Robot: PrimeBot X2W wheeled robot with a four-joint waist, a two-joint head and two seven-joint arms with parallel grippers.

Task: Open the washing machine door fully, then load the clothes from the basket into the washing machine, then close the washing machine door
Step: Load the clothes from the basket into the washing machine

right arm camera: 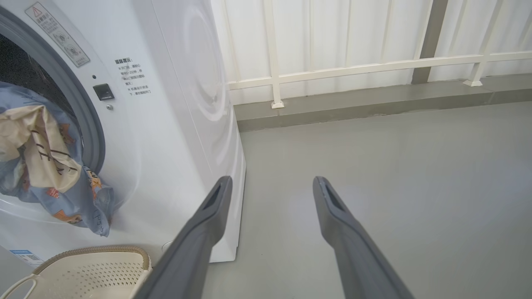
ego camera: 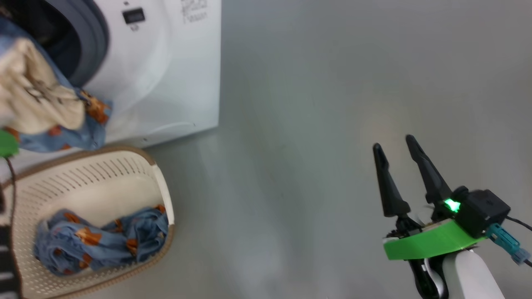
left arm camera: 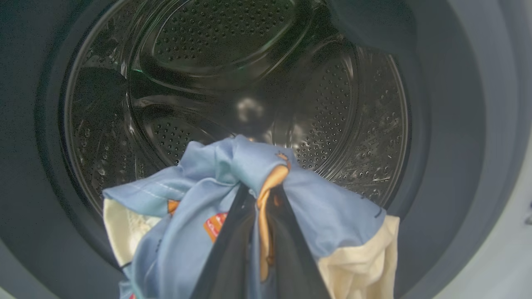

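The washing machine (ego camera: 166, 74) stands white at the upper left with its opening uncovered; its door is out of view. My left gripper (left arm camera: 259, 189) is shut on a light blue bear-print garment (left arm camera: 324, 207) with cream lining, held just in front of the perforated steel drum (left arm camera: 353, 104). In the head view this garment (ego camera: 37, 95) hangs over the grey ring and down the machine's front. Another piece of the clothes (ego camera: 104, 241) lies in the cream basket (ego camera: 162, 187) on the floor below. My right gripper (ego camera: 393, 142) is open and holds nothing, well right of the machine over bare floor.
Grey floor (ego camera: 311, 124) stretches to the right of the machine. In the right wrist view a white railing (right arm camera: 353, 68) with a low grey kerb runs along the back wall. The basket (right arm camera: 95, 270) sits close against the machine's front.
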